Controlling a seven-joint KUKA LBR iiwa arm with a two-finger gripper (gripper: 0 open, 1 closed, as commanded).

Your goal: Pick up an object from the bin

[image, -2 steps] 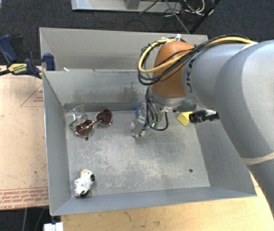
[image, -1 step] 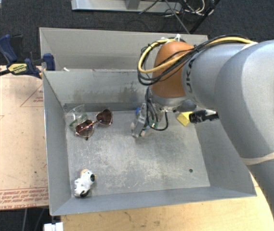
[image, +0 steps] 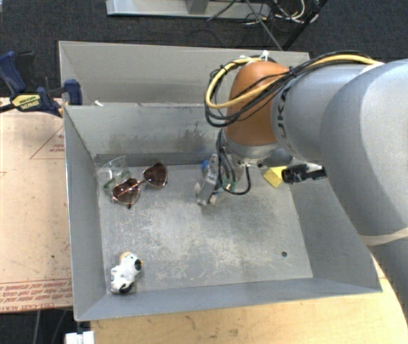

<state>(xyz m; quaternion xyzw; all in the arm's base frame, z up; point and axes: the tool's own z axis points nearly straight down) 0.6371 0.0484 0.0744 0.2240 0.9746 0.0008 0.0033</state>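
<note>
My gripper (image: 207, 194) hangs low over the bin floor, near the middle of the back half, with bare floor under its tip. A small blue thing (image: 206, 167) shows just behind it, partly hidden by the wrist. To its left, a short gap away, a pair of brown-lensed sunglasses (image: 140, 183) lies near the back wall. A yellow block (image: 272, 177) with a black piece (image: 305, 172) beside it lies to the gripper's right, partly under the arm.
A clear, crumpled plastic thing (image: 114, 169) sits in the back left corner beside the sunglasses. A small white-and-black toy (image: 126, 272) lies at the front left. The arm covers the bin's right side.
</note>
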